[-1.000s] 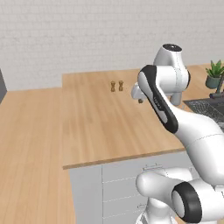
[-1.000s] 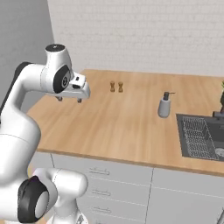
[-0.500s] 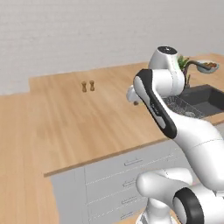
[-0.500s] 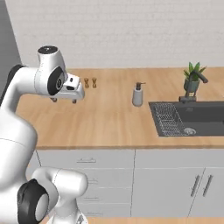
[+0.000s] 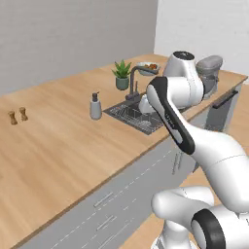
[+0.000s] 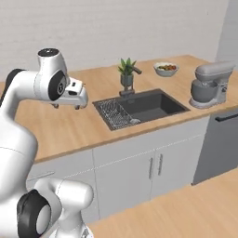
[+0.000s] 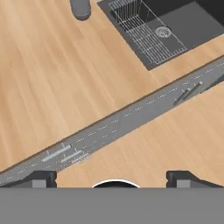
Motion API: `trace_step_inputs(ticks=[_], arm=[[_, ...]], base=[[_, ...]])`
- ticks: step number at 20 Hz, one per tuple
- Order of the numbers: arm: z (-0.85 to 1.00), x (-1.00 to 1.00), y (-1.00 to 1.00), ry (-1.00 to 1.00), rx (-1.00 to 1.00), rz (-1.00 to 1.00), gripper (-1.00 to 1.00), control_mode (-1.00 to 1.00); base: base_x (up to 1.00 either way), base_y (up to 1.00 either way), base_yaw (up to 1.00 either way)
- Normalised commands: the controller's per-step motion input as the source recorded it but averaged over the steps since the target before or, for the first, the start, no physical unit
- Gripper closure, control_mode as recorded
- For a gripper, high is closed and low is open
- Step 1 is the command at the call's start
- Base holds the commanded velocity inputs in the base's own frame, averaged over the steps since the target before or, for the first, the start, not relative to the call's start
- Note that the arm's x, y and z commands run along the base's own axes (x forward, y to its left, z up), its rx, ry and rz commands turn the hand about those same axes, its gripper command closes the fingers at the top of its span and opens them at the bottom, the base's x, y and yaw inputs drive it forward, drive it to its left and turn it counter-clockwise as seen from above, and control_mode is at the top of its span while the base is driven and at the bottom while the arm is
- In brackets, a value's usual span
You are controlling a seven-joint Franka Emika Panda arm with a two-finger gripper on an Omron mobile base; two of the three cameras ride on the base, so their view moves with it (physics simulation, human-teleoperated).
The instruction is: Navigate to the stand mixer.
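The grey stand mixer (image 6: 211, 84), with a rounded head and a silver bowl, stands at the far right end of the wooden counter (image 6: 88, 125), above a dark dishwasher front (image 6: 217, 144). In the left base view the stand mixer (image 5: 210, 73) peeks out from behind my upper arm. My gripper (image 6: 66, 106) hangs over the floor in front of the counter, far from the mixer. In the hand view the gripper (image 7: 111, 179) is open, its fingertips (image 7: 41, 178) wide apart with nothing between them, looking down on the counter edge and floor.
A dark sink (image 6: 139, 108) with a wire rack (image 7: 144, 30) and a faucet (image 5: 136, 80) sits mid-counter. Behind it are a potted plant (image 6: 126, 74) and a white fruit bowl (image 6: 166, 69). A soap dispenser (image 5: 96, 107) and two small shakers (image 5: 17, 115) stand to the left.
The whole scene has slid left in both base views: the base has turned to the right. The fruit bowl and stand mixer have come into view. The gripper stays open.
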Motion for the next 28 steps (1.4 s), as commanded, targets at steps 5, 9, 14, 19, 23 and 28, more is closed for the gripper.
trace_step_inputs(ticks=[5, 9, 14, 19, 23, 28], arm=[[0.00, 0.00, 0.00, 0.00, 0.00, 0.00, -1.00, 1.00], [0.00, 0.00, 0.00, 0.00, 0.00, 0.00, -1.00, 1.00], [0.00, 0.00, 0.00, 0.00, 0.00, 0.00, -1.00, 1.00], [0.00, 0.00, 0.00, 0.00, 0.00, 0.00, -1.00, 1.00], [0.00, 0.00, 0.00, 0.00, 0.00, 0.00, -1.00, 1.00], [0.00, 0.00, 0.00, 0.00, 0.00, 0.00, -1.00, 1.00]], base=[[0.04, -0.77, -0.57], [0.12, -0.91, -0.55], [0.11, -0.93, -0.54], [0.00, -0.86, -0.53], [0.00, -0.37, -0.27], [0.00, 0.00, 0.00]])
